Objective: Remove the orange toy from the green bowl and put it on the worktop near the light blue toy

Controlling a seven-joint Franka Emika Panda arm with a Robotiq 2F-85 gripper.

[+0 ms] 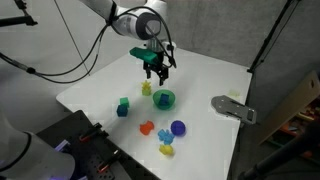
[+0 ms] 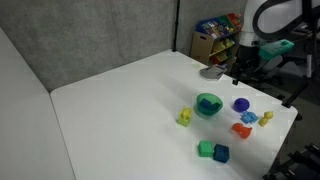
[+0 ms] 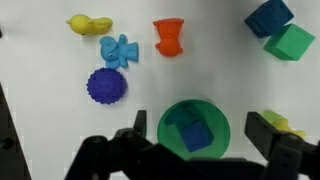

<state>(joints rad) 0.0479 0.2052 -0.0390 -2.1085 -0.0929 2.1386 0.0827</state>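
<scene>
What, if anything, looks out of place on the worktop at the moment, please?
The green bowl holds a blue block rather than the orange toy, which lies on the bare worktop right beside the light blue toy. Nothing looks spilled or broken.

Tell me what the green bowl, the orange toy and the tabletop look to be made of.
Green bowl: likely plastic, uniform saturated colour, smooth rim. Orange toy: probably moulded plastic or rubber, one solid colour, rounded edges; too blurred to decide. Tabletop: smooth matte white, perhaps laminate; no grain or glare shows.
</scene>
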